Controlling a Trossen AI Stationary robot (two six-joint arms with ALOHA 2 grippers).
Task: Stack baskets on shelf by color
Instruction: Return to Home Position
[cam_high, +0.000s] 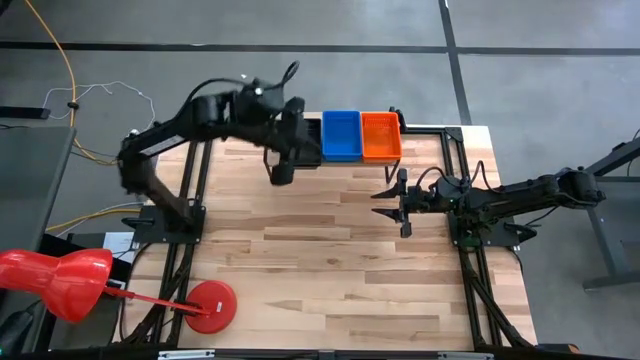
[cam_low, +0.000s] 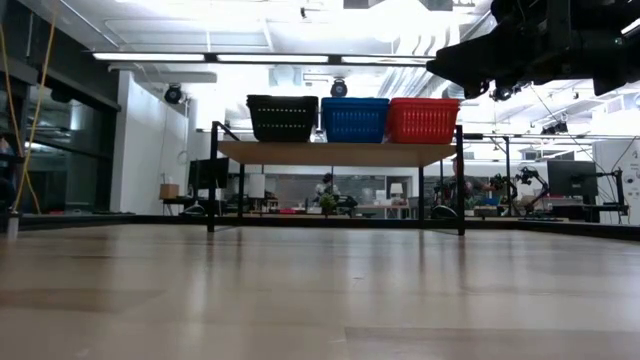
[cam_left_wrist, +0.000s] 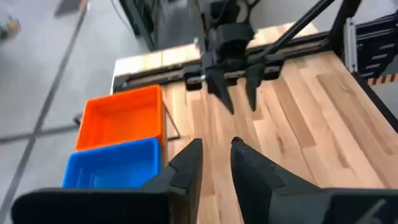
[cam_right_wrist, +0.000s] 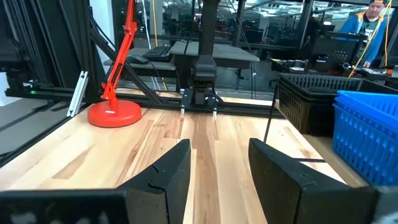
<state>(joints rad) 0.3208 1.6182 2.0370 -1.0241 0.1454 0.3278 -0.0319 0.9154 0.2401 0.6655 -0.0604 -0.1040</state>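
The baskets are seen on the shelf (cam_low: 340, 153), which stands at the top centre of the high view, at the far edge of the table (cam_high: 330, 260). In the low view three colours are ranged side by side along the plank: the black baskets (cam_low: 282, 117) at the left, the blue baskets (cam_low: 354, 119) in the middle and the red-orange baskets (cam_low: 423, 119) at the right, each touching its neighbour. How many lie in each pile cannot be told.

The left gripper (cam_high: 281, 172) is held just in front of the shelf's left end in the high view, where the black baskets are largely covered by the arm. In the left wrist view its fingers (cam_left_wrist: 194, 163) are set a narrow way apart and nothing is held between them.

The right gripper (cam_high: 388, 205) is placed right of centre in the high view, over bare tabletop and close to the shelf's front right corner. Its fingers (cam_right_wrist: 166, 175) are partly open in the right wrist view, and nothing is gripped.

A red lamp (cam_high: 210, 305) is found at the lower left of the high view, its base resting on the table's near corner. A person (cam_right_wrist: 372, 17) in a blue top is glimpsed at the upper right of the right wrist view, in the room beyond.
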